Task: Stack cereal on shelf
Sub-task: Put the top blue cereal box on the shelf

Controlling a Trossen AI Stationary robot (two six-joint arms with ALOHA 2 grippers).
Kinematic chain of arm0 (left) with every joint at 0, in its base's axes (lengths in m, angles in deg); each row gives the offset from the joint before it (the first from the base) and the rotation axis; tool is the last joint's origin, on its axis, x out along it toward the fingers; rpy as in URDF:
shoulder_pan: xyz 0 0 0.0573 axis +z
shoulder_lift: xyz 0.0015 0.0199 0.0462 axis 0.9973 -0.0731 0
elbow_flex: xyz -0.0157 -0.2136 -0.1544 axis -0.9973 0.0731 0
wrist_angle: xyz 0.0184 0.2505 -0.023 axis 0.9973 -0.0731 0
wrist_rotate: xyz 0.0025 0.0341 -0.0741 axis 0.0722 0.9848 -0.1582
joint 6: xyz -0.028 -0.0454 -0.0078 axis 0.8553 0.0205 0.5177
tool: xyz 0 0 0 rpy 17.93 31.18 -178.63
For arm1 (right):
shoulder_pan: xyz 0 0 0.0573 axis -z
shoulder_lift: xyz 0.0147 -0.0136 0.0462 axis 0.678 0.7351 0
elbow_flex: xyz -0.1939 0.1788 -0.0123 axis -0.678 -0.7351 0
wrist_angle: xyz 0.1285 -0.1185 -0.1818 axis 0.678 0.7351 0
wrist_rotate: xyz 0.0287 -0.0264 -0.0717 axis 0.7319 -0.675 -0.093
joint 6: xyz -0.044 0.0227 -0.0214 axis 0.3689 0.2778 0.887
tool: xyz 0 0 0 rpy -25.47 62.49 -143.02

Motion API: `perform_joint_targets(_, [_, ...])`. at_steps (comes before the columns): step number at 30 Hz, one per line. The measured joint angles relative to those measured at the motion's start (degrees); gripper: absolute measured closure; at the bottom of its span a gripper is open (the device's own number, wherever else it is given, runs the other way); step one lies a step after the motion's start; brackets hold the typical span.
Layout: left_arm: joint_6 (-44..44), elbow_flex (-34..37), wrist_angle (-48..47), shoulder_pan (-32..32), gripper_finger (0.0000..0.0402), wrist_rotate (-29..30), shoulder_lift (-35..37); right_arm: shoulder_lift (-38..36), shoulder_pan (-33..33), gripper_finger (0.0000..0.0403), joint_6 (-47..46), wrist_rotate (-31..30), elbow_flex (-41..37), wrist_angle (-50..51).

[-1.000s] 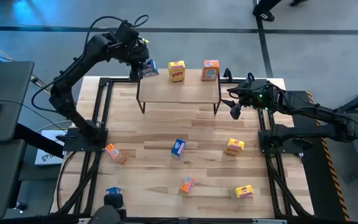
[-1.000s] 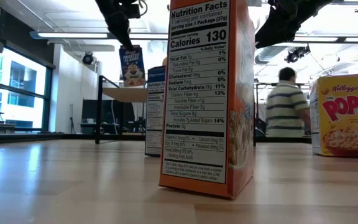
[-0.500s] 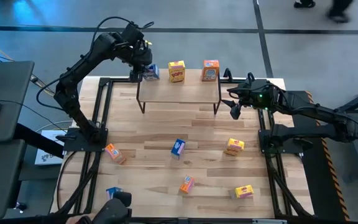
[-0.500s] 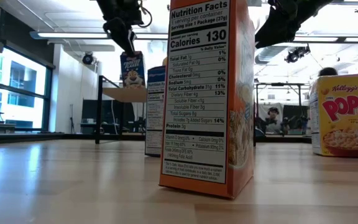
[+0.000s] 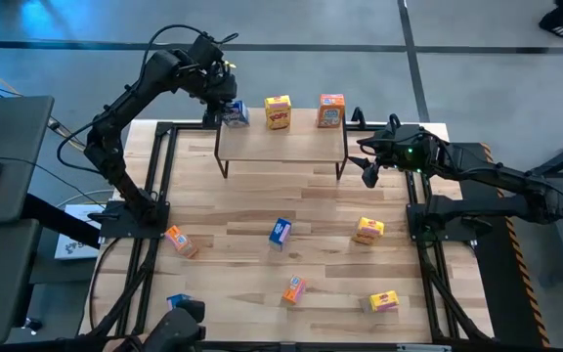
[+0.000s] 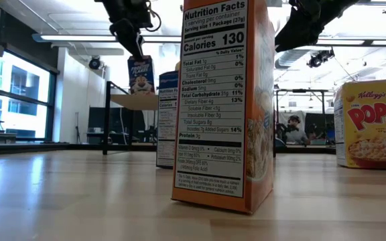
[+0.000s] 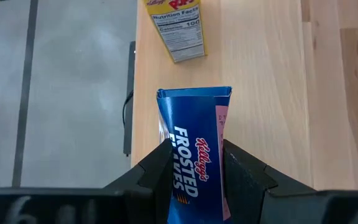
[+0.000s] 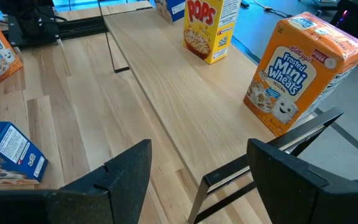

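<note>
One blue box (image 7: 194, 155) stood upright on the shelf (image 5: 281, 143), clamped in the left gripper (image 7: 194, 180) directly above it

The worktop (image 5: 262, 205) was light striped wood; the shelf (image 5: 281, 145) was pale wood with black legs; its three boxes were blue (image 5: 234, 113), yellow (image 5: 278, 111) and orange (image 5: 330, 110); both arms were black.

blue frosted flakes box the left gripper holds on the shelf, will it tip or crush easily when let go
Probably tippy: the blue box stands tall and narrow near the shelf end. Likely light, thin cardboard, so the left gripper, shut on its sides, could dent it. Its flat base should sit steady if released squarely.
</note>
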Motion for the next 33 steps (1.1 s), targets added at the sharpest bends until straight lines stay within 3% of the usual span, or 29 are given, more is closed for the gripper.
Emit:
perform_joint_targets(17, [0.5,-0.1,0.6,0.0,0.0292,-0.5,-1.6,0.0,0.0,0.0146,0.0,0.0,0.0,0.0])
perform_joint_targets(33, [1.1,0.1,2.4,0.0,0.0224,-0.4,-1.7,0.0,0.0,0.0146,0.0,0.0,0.0,0.0])
